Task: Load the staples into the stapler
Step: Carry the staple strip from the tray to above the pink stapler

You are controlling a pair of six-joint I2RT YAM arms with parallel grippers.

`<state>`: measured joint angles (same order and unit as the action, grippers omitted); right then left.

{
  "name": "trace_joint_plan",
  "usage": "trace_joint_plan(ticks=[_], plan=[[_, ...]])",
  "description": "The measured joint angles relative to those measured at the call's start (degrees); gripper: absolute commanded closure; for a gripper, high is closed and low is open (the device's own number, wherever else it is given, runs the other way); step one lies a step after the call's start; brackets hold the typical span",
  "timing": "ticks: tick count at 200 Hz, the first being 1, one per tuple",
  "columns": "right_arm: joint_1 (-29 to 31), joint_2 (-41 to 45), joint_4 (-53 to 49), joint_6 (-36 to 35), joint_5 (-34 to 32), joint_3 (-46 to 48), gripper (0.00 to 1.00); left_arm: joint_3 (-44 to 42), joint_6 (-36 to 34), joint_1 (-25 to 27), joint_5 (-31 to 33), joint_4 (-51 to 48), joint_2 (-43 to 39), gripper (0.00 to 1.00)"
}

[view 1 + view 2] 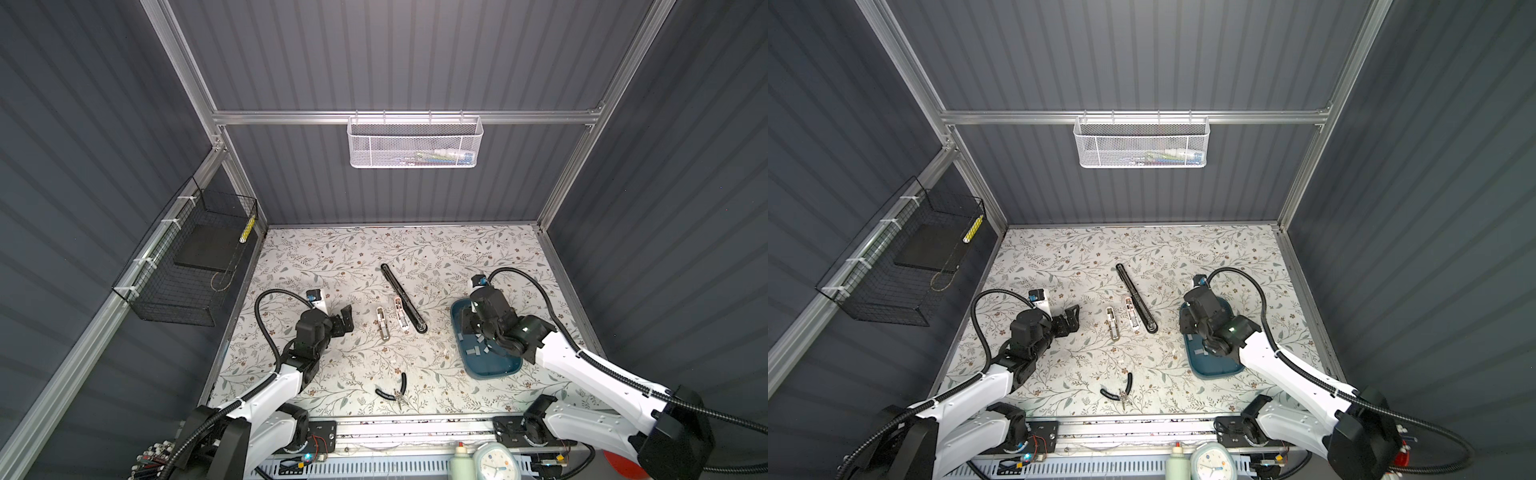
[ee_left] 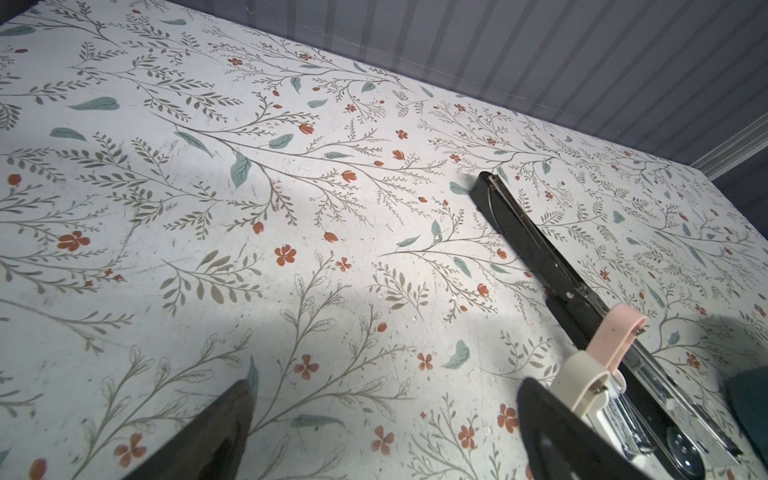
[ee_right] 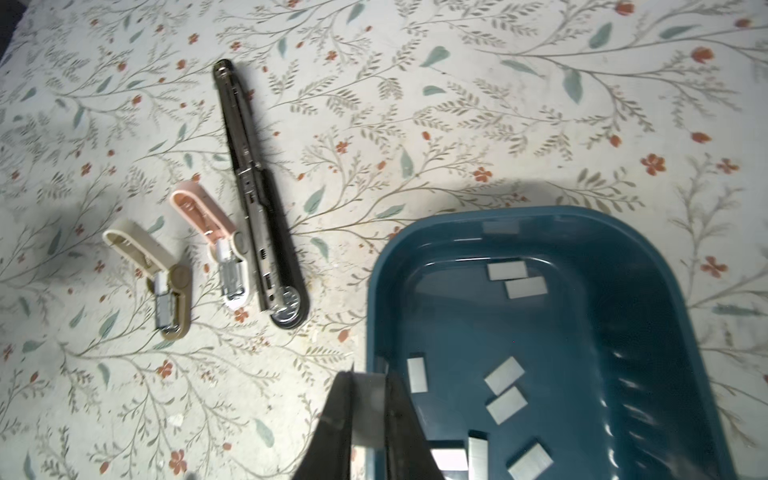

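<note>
The long black stapler (image 1: 402, 296) (image 1: 1136, 297) (image 3: 254, 187) (image 2: 536, 245) lies opened flat near the middle of the table. Several silver-grey staples (image 3: 505, 376) (image 1: 471, 352) lie loose in a blue tray (image 3: 374, 270) (image 1: 490, 374) (image 1: 1217, 372) on the right. My right gripper (image 3: 369, 376) (image 1: 471, 322) (image 1: 1187, 322) hangs over the tray's left rim, shut on one staple strip (image 3: 368, 409) that shows between its fingers. My left gripper (image 2: 384, 382) (image 1: 345, 318) (image 1: 1073, 316) stands open and empty, left of the stapler.
Two small open staplers, one olive and beige (image 1: 383, 323) (image 3: 166, 286) and one pink and white (image 1: 401, 312) (image 3: 226, 257), lie between my left gripper and the black stapler. Black-handled pliers (image 1: 395, 390) (image 1: 1119, 390) lie near the front. A black wire basket (image 1: 187, 266) hangs on the left wall.
</note>
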<state>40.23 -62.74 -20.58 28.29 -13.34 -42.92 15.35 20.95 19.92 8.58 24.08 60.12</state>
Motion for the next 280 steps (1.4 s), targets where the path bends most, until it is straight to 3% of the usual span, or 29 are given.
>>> trace_joint_plan(ticks=[27, 69, 124, 280], plan=[[5.42, -1.84, 4.63, -2.86, -0.68, -0.39, 0.89, 0.0, 0.0, 0.0, -0.39, 0.26, 0.0, 0.01], [11.69, -12.28, 10.47, -7.17, -1.49, -4.87, 0.92, 0.0, -0.24, 0.0, -0.79, 0.52, 0.02, 0.01], [13.03, -23.19, 14.97, -9.22, -1.05, -8.66, 0.92, 0.0, -0.42, 0.0, -0.98, 0.87, 0.04, 0.01], [13.22, -31.26, 25.62, -17.64, 4.79, -8.94, 0.92, 0.0, -0.44, 0.0, -1.27, 0.87, 0.66, 0.01]])
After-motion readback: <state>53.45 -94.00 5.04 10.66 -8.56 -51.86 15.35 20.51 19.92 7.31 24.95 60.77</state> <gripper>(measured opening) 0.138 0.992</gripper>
